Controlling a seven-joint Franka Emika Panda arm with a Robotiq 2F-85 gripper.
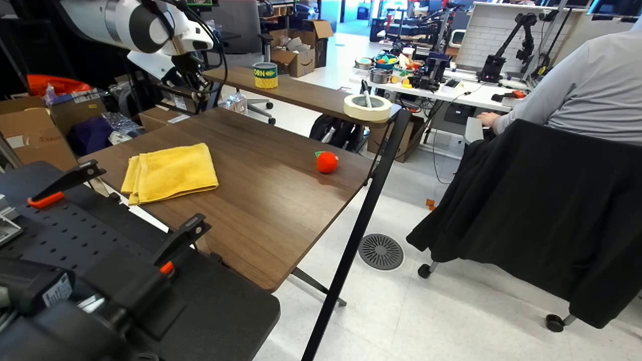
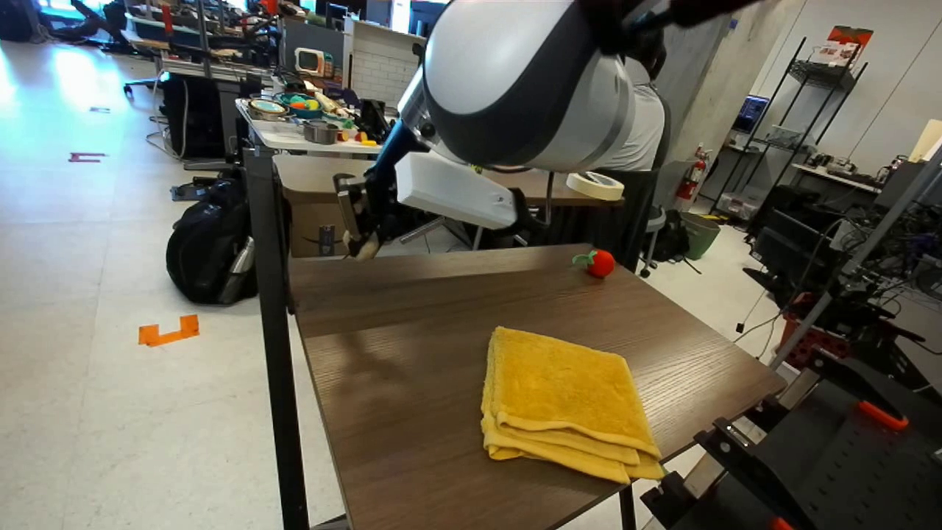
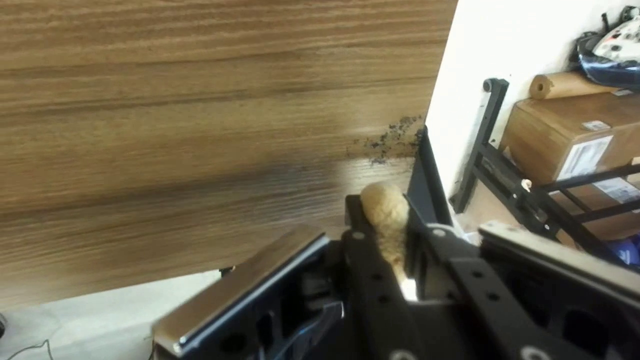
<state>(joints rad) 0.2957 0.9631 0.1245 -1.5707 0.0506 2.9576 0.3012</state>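
Observation:
My gripper [image 3: 382, 205] is shut on a small tan, fuzzy-looking thing [image 3: 386, 210], rounded at its tip and narrowing towards the palm. Its pale end [image 2: 367, 246] also pokes out beneath the gripper [image 2: 357, 228] in an exterior view, held above the desk's far corner. What exactly it is, I cannot tell. In an exterior view the gripper [image 1: 193, 82] hangs over the desk's end near the raised shelf. A folded yellow cloth [image 1: 173, 173] lies flat on the brown desk [image 1: 261, 210]. A red tomato-like toy [image 1: 327, 163] with a green leaf rests apart from it, well away from the gripper.
The raised shelf [image 1: 311, 98] carries a corn can [image 1: 265, 76] and a roll of pale tape [image 1: 355, 110] with a marker standing in it. A slanting black desk leg [image 1: 358, 230] borders the desk. Black clamps [image 1: 183, 238] sit at the near edge. Cardboard boxes [image 3: 555, 135] lie beyond the desk.

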